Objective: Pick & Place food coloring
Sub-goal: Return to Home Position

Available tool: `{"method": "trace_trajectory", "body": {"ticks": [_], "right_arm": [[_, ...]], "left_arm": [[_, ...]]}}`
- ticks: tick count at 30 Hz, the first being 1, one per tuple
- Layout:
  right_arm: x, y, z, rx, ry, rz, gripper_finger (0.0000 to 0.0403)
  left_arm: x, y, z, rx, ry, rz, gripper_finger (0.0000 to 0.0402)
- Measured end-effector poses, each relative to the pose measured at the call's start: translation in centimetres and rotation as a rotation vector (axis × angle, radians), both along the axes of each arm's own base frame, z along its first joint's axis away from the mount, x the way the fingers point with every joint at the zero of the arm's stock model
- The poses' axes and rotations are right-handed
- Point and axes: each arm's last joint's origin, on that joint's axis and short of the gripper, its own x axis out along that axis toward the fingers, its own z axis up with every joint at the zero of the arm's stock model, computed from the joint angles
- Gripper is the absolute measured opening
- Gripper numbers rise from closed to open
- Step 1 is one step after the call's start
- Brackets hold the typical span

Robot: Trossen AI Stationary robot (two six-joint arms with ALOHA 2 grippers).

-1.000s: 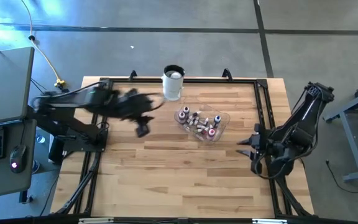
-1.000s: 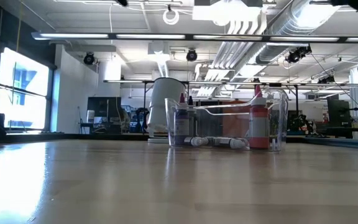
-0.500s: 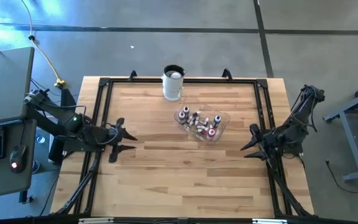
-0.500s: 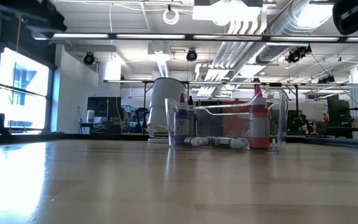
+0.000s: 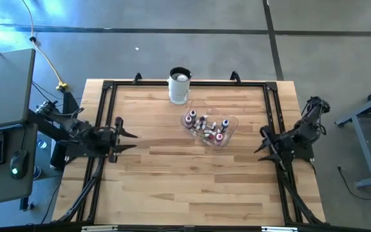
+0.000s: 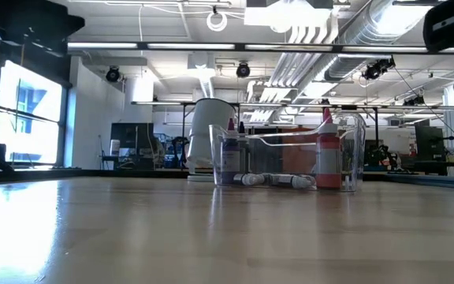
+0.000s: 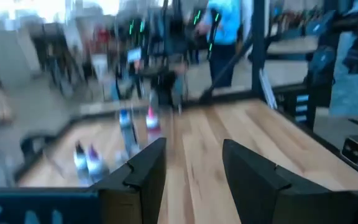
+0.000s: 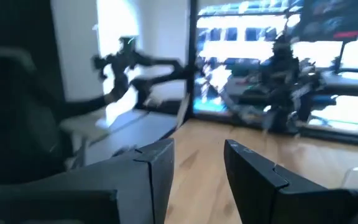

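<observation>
There are two grippers, each empty with its fingers spread. The left gripper (image 5: 123, 134) hangs high at the left rail of the table (image 5: 185, 187), and its own camera shows open wood between the two dark fingers (image 7: 145, 171). The right gripper (image 5: 263, 140) sits at the opposite rail, and its wrist view shows the same wide gap between its fingers (image 8: 248, 169).

Ahead of both grippers, between them and somewhat nearer the right one, stands a single clear bowl (image 5: 232, 122). All the food coloring bottles (image 5: 206, 126) are inside it, well apart from either gripper. From above they appear as a crowded cluster of white caps with red, purple and dark bodies, too tightly packed for a firm count.

The low view sorts them by posture. Two upright bottles (image 6: 228, 158) stand at one wall of the bowl (image 6: 356, 150), one upright red bottle (image 6: 327, 158) stands at the other, and at least two lie flat on the bowl's floor (image 6: 278, 180). The left wrist view shows only blurred bottles (image 7: 126, 127), and their number cannot be told.

Farthest from both grippers, beyond the bowl at the table's back edge, stands one white cup (image 5: 180, 89). The high view shows its dark open mouth, while the low view shows only its pale side (image 6: 203, 134) behind the bowl.
</observation>
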Motion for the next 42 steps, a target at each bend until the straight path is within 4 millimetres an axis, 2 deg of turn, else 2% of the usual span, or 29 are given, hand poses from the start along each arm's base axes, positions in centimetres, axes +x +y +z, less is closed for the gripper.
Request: {"method": "trace_trajectory", "body": {"ticks": [3,8,14,18,21,25,31,37,42], "right_arm": [[0.0,0.1,-0.4,-0.036,0.007,0.063,0.0134],[0.4,0.8,-1.6,-0.118,-0.093,0.186,0.0134],[1.0,0.1,-2.1,-0.065,-0.027,0.052,0.0134],[1.3,-0.3,-2.0,-0.103,-0.054,0.056,0.0134],[1.4,-0.5,-1.9,-0.126,-0.078,0.104,0.0134],[2.1,-0.8,-3.2,-0.155,-0.107,0.105,0.0134],[2.8,-1.8,-4.8,-0.061,-0.001,0.02,0.0134],[3.0,-2.3,-4.8,-0.032,0.01,0.028,0.0134],[3.1,-2.7,-4.9,-0.02,0.031,-0.095,0.0134]], "left_arm": [[-0.4,0.2,-0.4,0.037,-0.08,0.008,0.0154],[-0.9,0.6,-0.7,0.045,-0.073,0.04,0.0154],[-0.7,0.6,-1.1,0.094,-0.057,0.079,0.0154],[-0.7,0.7,-1.2,0.09,-0.056,0.098,0.0154],[-0.7,0.5,-1.3,0.068,-0.06,0.046,0.0154],[-0.4,0.3,-1.9,0.073,-0.078,0.038,0.0154],[-0.3,0.5,-2.6,0.1,-0.052,0.14,0.0154],[-0.2,0.6,-3.3,0.079,0.002,0.147,0.0154],[-0.1,0.5,-4.0,0.033,0.03,0.144,0.0154]]}}
